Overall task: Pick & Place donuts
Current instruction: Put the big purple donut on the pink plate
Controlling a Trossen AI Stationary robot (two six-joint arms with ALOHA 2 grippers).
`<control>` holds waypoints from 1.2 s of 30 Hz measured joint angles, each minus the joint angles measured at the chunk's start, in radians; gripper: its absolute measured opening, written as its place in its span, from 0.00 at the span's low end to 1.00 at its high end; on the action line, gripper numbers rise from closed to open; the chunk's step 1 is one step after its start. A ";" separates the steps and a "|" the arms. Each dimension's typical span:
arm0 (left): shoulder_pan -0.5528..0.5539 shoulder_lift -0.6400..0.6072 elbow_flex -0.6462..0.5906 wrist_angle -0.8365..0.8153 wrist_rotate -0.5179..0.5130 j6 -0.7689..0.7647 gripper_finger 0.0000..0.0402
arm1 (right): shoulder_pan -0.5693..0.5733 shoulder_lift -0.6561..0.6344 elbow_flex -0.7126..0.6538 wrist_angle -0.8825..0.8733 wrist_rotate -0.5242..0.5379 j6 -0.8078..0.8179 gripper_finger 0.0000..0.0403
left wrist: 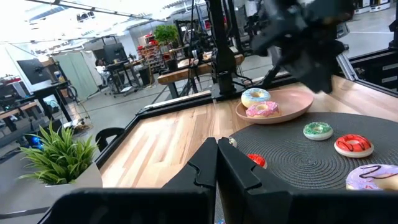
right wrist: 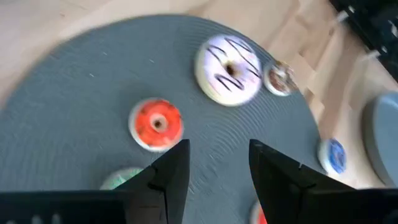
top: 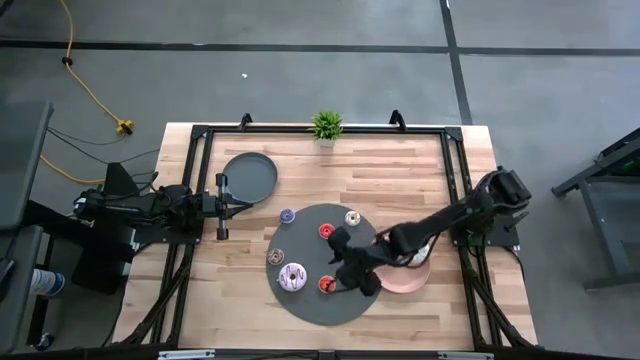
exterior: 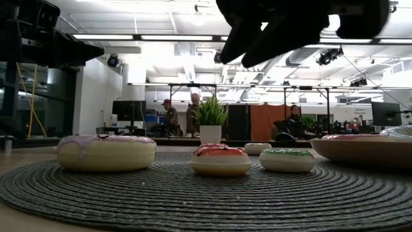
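A round dark woven mat [top: 318,305] holds several donuts. Among them are a large lilac one [top: 292,277], two small red ones [top: 326,231] [top: 326,286], a brown one [top: 276,257], a blue one [top: 287,215] and a cream one [top: 352,218]. A green donut [left wrist: 318,130] also lies flat on the mat. The pink plate [left wrist: 292,109] at the mat's right holds a white donut [left wrist: 255,97] and a pink donut [left wrist: 262,110]. My right gripper [right wrist: 214,165] hovers open above the mat, beside the red donut [right wrist: 156,124], with nothing between its fingers. My left gripper [top: 222,207] waits shut at the table's left.
A dark grey plate [top: 249,176] lies at the far left of the table, near my left gripper. A small potted plant [top: 326,126] stands at the far edge. A black frame [top: 200,140] runs round the tabletop. Bare wood lies left of the mat.
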 joint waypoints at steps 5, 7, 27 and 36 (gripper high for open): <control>0.000 0.000 0.000 0.000 0.000 0.000 0.00 | 0.038 0.084 0.001 0.094 0.043 0.050 0.39; 0.000 0.000 0.000 0.000 0.000 0.000 0.00 | 0.045 0.123 0.026 0.102 0.058 0.073 0.39; 0.000 0.000 0.000 0.000 0.000 0.000 0.00 | 0.043 0.436 0.437 -0.062 0.096 0.121 0.40; 0.000 0.000 0.000 0.000 0.000 0.000 0.00 | 0.059 0.473 0.456 -0.064 0.180 0.115 0.47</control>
